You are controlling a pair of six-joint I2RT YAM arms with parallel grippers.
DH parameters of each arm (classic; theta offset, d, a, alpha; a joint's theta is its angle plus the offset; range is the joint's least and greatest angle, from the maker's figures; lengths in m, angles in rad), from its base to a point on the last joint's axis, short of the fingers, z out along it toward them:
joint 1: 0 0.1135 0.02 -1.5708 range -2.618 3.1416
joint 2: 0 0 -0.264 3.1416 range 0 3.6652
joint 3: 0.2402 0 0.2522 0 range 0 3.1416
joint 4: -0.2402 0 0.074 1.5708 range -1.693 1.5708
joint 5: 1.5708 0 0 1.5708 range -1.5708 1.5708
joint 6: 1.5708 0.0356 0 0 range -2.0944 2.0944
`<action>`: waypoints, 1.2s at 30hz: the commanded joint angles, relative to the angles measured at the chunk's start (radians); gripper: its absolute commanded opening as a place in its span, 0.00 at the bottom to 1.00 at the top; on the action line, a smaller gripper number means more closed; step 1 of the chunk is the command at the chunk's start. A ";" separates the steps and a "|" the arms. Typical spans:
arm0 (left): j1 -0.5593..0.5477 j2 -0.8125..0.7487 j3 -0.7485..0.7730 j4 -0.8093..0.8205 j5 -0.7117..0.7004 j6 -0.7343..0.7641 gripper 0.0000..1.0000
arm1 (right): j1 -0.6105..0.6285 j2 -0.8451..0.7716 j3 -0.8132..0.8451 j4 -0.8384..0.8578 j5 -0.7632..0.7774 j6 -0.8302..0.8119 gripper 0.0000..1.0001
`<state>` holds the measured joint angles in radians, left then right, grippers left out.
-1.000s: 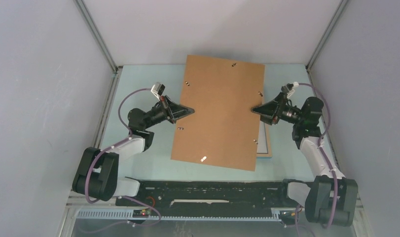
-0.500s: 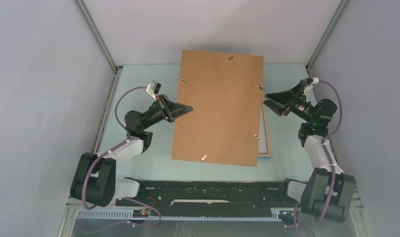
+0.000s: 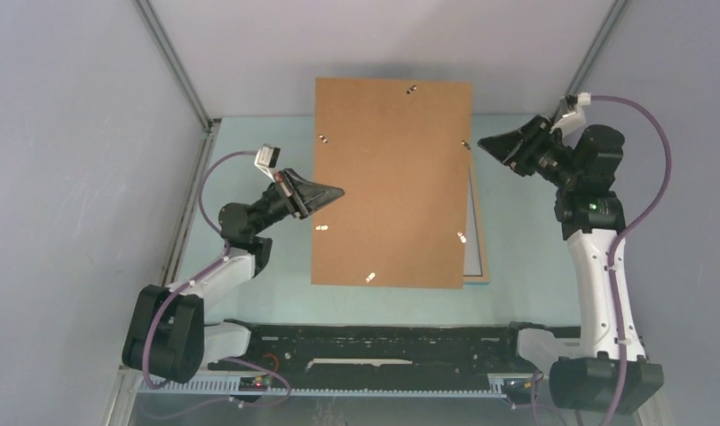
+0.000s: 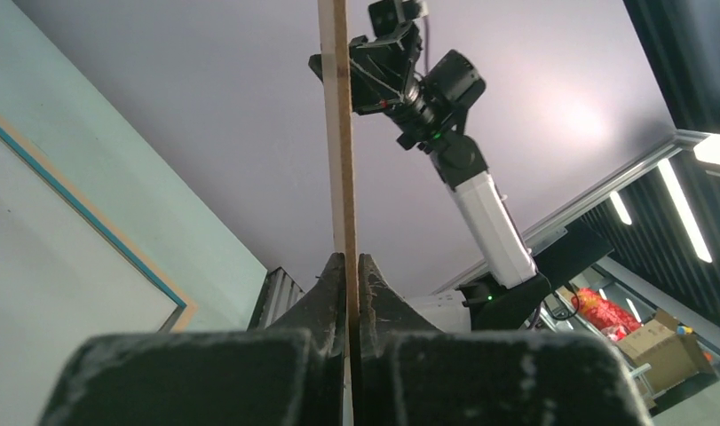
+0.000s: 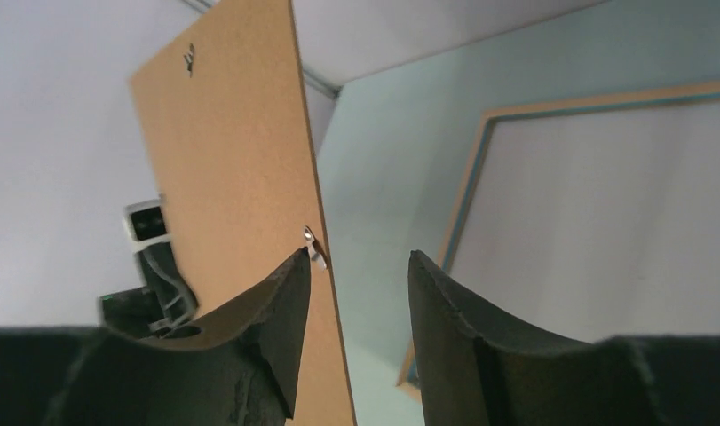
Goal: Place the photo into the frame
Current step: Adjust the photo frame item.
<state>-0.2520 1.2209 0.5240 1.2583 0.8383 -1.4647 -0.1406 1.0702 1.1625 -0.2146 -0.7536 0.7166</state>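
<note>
On the tabletop (image 3: 285, 288), nearest to the arm bases, the frame (image 3: 478, 266) is lying flat with its light wood side up. It is mostly hidden under the board (image 3: 391, 177), and only its right strip is showing. A little farther, the left jaws are clenching the left edge of the board and holding it raised above the frame. I think this is to free the opening below for the photo. Farthest, the right jaws are standing apart just short of the board's right edge, next to a small metal clip (image 5: 313, 246), and are not grasping it. Probably they are there to steady or take the board. The photo is not showing clearly in any view. Whether the pale surface inside the frame is the photo, I cannot tell.
</note>
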 commanded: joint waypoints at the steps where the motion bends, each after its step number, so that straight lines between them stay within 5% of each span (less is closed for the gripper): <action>1: 0.008 -0.049 0.003 0.051 -0.024 0.077 0.00 | 0.126 0.036 0.138 -0.322 0.313 -0.402 0.51; 9: 0.008 -0.057 0.003 0.030 -0.006 0.132 0.00 | 0.275 0.109 0.337 -0.451 0.588 -0.558 0.40; 36: 0.007 -0.082 0.045 -0.097 0.010 0.226 0.00 | 0.324 0.181 0.264 -0.420 0.547 -0.568 0.39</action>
<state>-0.2520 1.1774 0.5240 1.0882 0.8715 -1.2476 0.1501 1.2472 1.4151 -0.6685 -0.2111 0.1616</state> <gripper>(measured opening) 0.031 0.394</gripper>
